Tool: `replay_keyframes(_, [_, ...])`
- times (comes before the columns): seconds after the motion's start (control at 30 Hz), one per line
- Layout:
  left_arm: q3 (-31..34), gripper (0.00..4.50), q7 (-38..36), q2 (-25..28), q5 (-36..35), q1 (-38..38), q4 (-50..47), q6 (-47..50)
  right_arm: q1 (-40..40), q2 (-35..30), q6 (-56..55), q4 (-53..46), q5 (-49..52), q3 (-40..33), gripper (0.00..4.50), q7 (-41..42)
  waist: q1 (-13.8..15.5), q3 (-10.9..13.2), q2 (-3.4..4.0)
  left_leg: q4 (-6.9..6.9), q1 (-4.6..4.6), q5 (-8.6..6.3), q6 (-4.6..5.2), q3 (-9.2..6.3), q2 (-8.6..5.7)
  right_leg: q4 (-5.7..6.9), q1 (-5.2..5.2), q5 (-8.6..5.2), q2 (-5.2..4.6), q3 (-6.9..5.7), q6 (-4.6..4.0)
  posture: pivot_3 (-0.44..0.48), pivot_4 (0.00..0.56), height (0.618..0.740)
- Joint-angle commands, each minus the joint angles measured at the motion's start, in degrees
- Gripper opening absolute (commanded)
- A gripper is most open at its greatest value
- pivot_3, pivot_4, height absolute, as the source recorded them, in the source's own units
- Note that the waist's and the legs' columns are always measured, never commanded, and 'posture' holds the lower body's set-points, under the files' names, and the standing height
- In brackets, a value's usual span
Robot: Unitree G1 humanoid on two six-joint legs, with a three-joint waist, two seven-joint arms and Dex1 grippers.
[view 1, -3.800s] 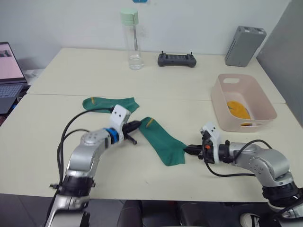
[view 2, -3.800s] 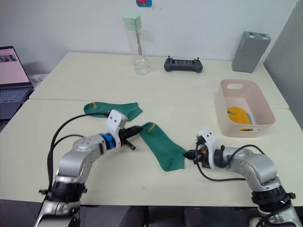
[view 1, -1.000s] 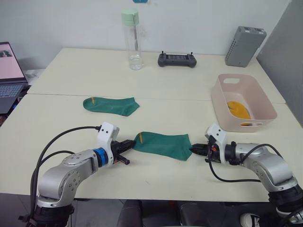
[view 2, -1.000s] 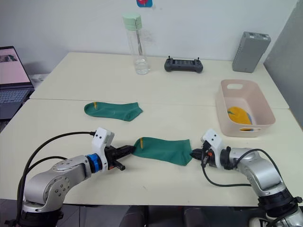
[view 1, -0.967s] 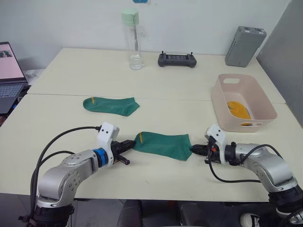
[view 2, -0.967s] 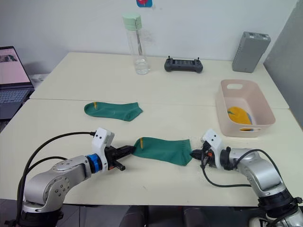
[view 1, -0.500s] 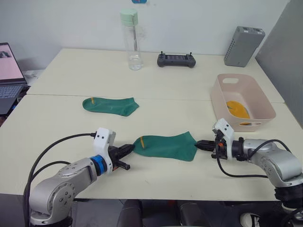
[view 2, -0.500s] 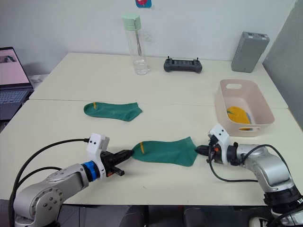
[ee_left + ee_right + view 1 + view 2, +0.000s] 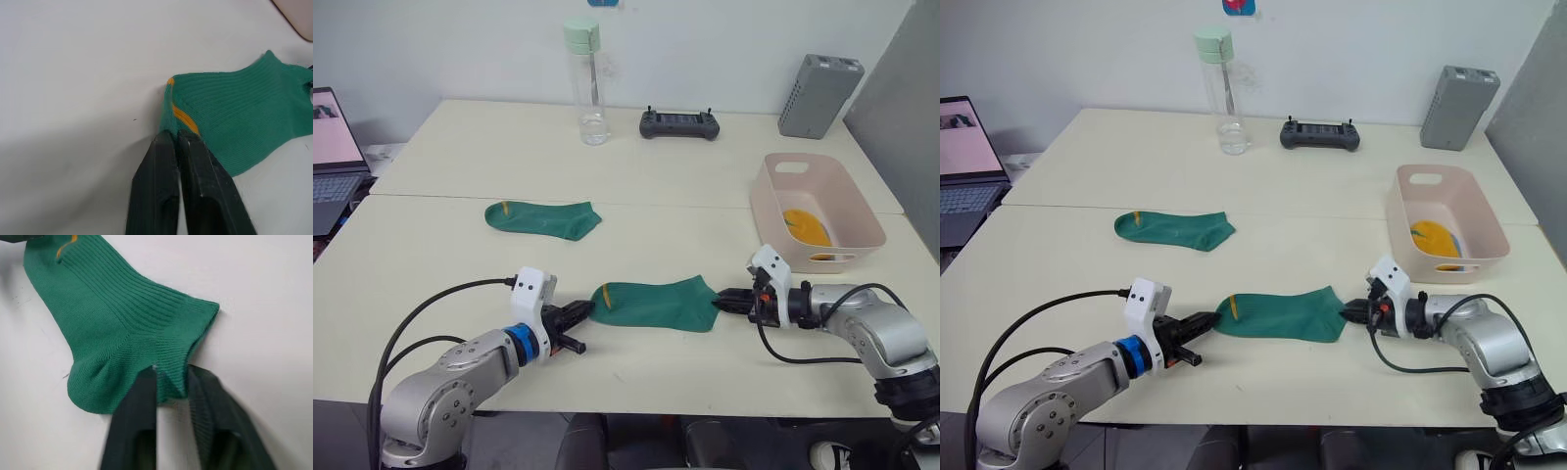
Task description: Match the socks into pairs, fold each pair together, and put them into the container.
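A green sock (image 9: 658, 304) lies flat on the counter's (image 9: 705, 211) near edge, stretched between both grippers. The left gripper (image 9: 579, 312) has its jaws closed on the yellow-marked end; the right gripper (image 9: 724, 300) is opening at the other end. A second green sock (image 9: 544, 217) lies well apart, farther back. The container (image 9: 862, 217) stands at the right, with a yellow sock (image 9: 806, 228) inside.

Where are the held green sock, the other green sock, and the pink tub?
held green sock (image 9: 656, 305), left eye view, mid-fabric
other green sock (image 9: 543, 218), left eye view, middle
pink tub (image 9: 764, 224), left eye view, left outer wall
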Motion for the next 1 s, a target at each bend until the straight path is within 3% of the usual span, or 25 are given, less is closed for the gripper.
replay_keyframes(0.03, [3.6,1.49,-3.9,4.0,0.3,-0.8,0.3,-4.1,-0.5,0.5,-2.4,-2.7,1.4,-6.0,2.33,-2.0,0.0,0.0,0.0,0.0,0.0,0.0,0.0,0.0,0.0,0.0,-0.01,0.0,0.0,0.0,0.0,0.0,0.15,0.74])
replay_keyframes(0.07, [4.5,1.8,-5.0,5.2,0.2,-1.4,1.2,-5.0,-0.5,0.5,-3.2,-3.2,1.7,-6.3,2.68,-1.5,0.0,0.0,0.0,0.0,0.0,0.0,0.0,-0.01,0.01,0.0,-0.01,-0.02,0.01,-0.01,-0.04,0.0,0.15,0.74])
replay_keyframes(0.1, [4.6,2.12,-7.8,7.1,0.9,-2.9,2.0,-7.8,-0.7,1.5,-4.0,-4.0,2.2,-6.4,2.73,-1.4,0.0,0.0,0.0,0.0,0.01,0.0,0.0,0.0,0.0,0.0,-0.01,-0.13,0.0,0.0,-0.24,0.0,0.15,0.74])
replay_keyframes(0.23, [1.3,2.12,-15.4,12.1,3.8,-8.5,4.9,-15.0,-2.5,6.1,-7.1,-5.8,2.3,-4.6,2.73,-2.2,0.0,0.0,-0.01,0.0,0.01,0.0,0.0,-0.01,0.01,0.0,-0.02,-0.16,0.01,-0.03,-0.3,0.0,0.15,0.74])
replay_keyframes(0.3, [-5.0,2.14,-19.6,13.0,9.4,-11.2,7.5,-22.2,-3.6,9.2,-8.8,-5.5,0.9,-1.8,2.33,-2.9,0.0,0.0,0.0,-0.01,0.01,0.0,-0.01,0.06,-0.02,-0.01,0.0,-0.16,-0.03,0.02,-0.29,0.0,0.15,0.74])
replay_keyframes(0.37, [-10.5,1.76,-21.2,11.7,14.1,-14.0,10.8,-28.0,-4.4,10.7,-12.9,-3.9,-3.5,2.8,1.76,-3.1,0.0,0.0,0.0,-0.01,-0.01,0.0,-0.01,0.08,-0.02,-0.05,0.0,-0.16,-0.04,0.03,-0.28,0.0,0.15,0.74])
replay_keyframes(0.53, [-21.4,0.3,-24.6,8.8,23.7,-14.9,18.0,-39.0,-3.9,13.4,-19.9,1.7,-10.7,9.0,0.01,-4.5,0.1,0.0,0.0,-0.11,-0.03,-0.01,-0.01,0.05,-0.01,-0.03,-0.03,0.01,-0.02,-0.03,-0.16,0.0,0.15,0.74])
replay_keyframes(0.57, [-22.6,0.01,-24.6,8.0,25.2,-14.8,19.7,-40.9,-3.1,13.8,-20.9,2.5,-11.5,9.6,0.0,-4.8,0.1,0.0,0.0,-0.14,-0.05,-0.01,-0.01,0.04,-0.01,-0.01,-0.06,0.07,-0.02,-0.04,-0.29,0.0,0.15,0.74])
replay_keyframes(0.83, [-22.4,0.01,-25.1,8.3,31.9,-11.2,27.6,-51.9,3.4,11.5,-22.7,3.7,-13.6,6.3,0.0,-5.9,0.1,0.0,0.0,-0.12,-0.05,-0.01,-0.01,-0.01,0.01,0.02,-0.03,0.08,-0.01,-0.1,-0.31,0.0,0.15,0.74])
replay_keyframes(1.0, [-18.4,0.01,-26.9,9.4,30.6,-8.8,30.1,-56.2,6.7,7.8,-23.6,0.9,-12.1,2.8,0.0,-4.0,0.1,0.0,0.01,-0.07,0.03,0.0,0.0,0.02,0.02,0.02,0.05,-0.16,-0.03,-0.06,-0.3,0.0,0.15,0.74])
